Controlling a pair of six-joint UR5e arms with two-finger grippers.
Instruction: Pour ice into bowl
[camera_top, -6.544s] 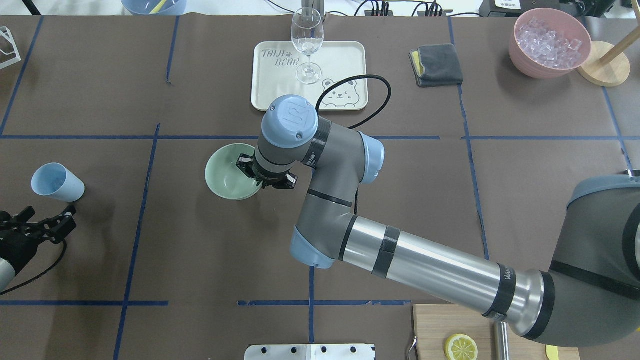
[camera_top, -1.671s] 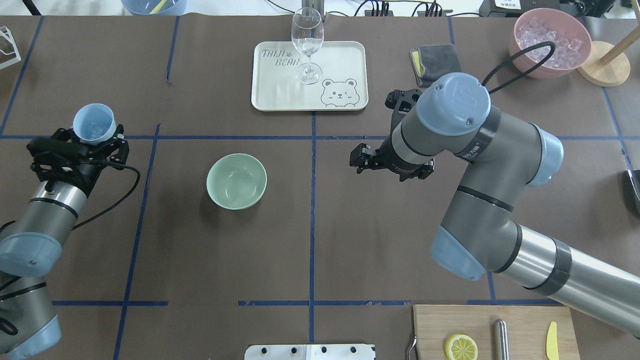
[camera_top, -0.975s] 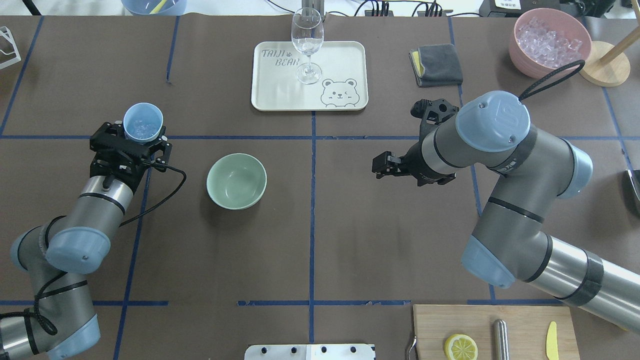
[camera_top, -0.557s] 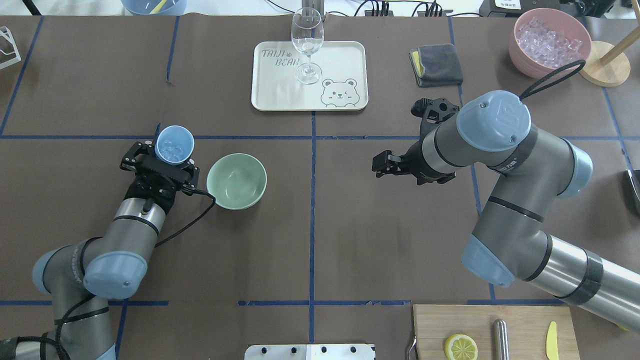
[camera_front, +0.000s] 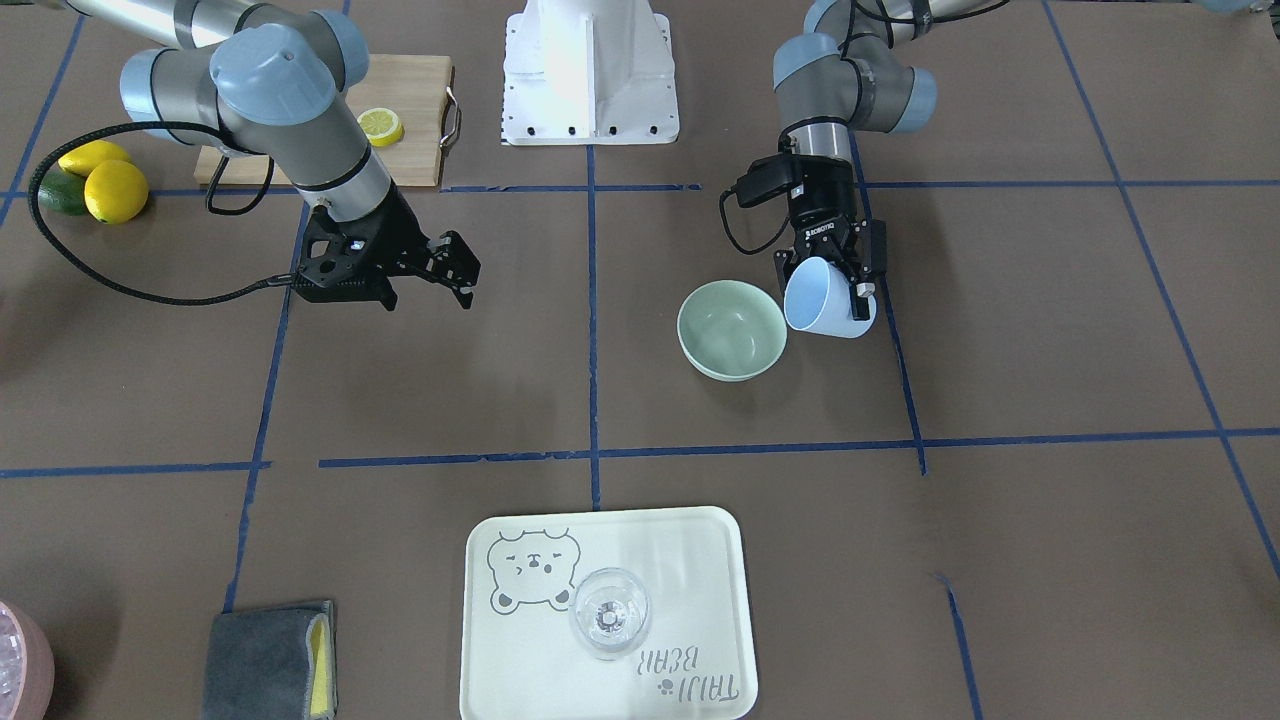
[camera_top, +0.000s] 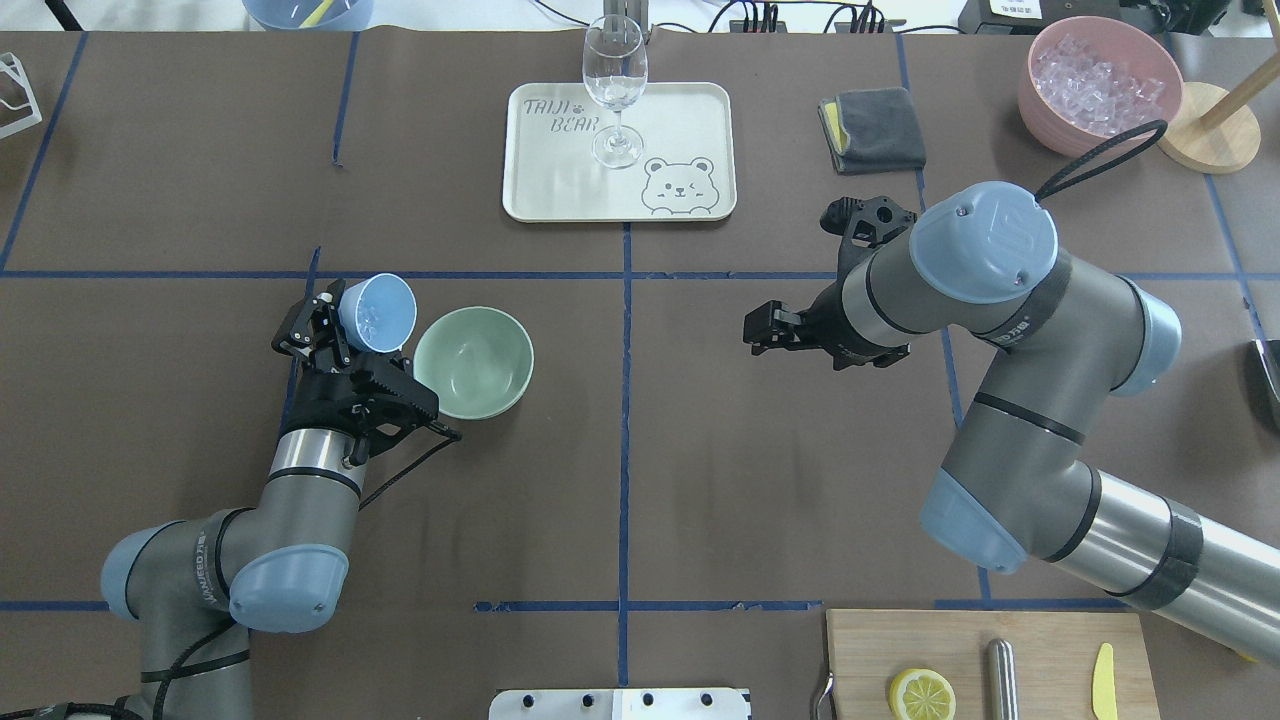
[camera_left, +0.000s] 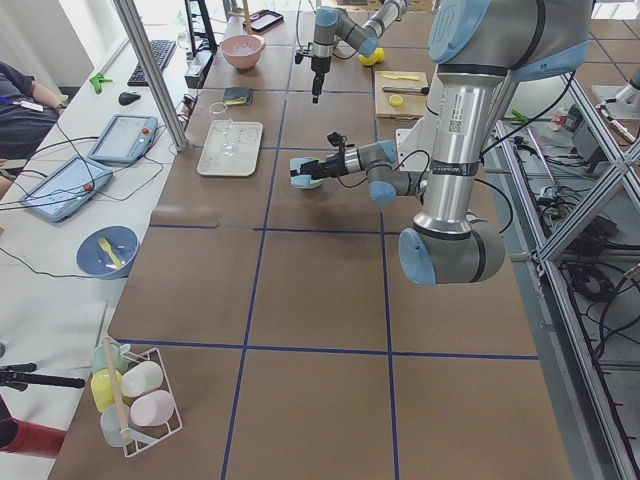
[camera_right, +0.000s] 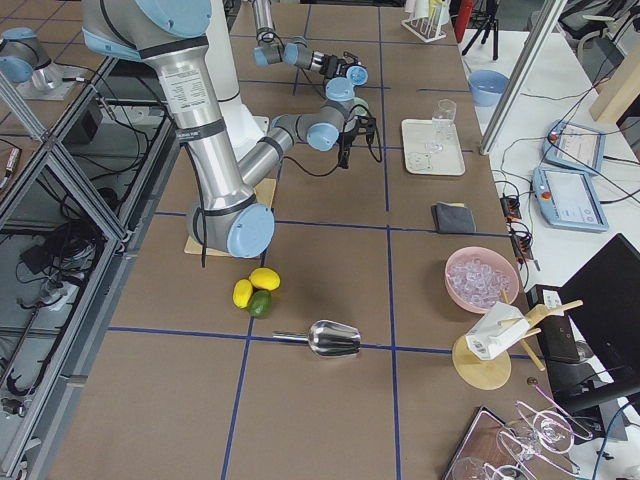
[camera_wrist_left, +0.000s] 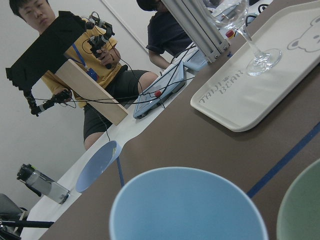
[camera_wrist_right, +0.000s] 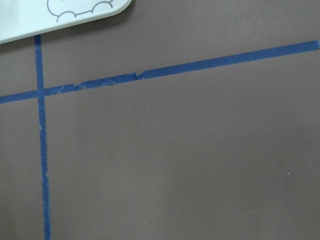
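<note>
My left gripper (camera_top: 352, 338) is clamped around the light blue cup (camera_top: 378, 311), one finger on either side of its wall. I hold it just beside the bowl (camera_top: 480, 372), on the side nearest my left arm, raised a little off the table. The cup is tipped, with its mouth leaning toward the bowl's rim, and in the overhead view the ice (camera_top: 368, 320) shows only faintly as a few pale cubes inside it. From the front view I see just the cup's outer wall, so I cannot count them. The bowl's glossy green inside is bare, with no cube in it and none on the table around it. By my reckoning the pickup and the carry are done, the tilt has begun, and the pour itself is not yet made. What is left is to bring the cup's lip over the bowl's opening, not beside it, then tip further until the cubes slide out. The lip looks close to the rim, so a cube could bounce off the edge if I tip too soon. My right gripper (camera_front: 462, 270) hangs well apart from the bowl on its other side, jaws spread and empty, taking no part.
</note>
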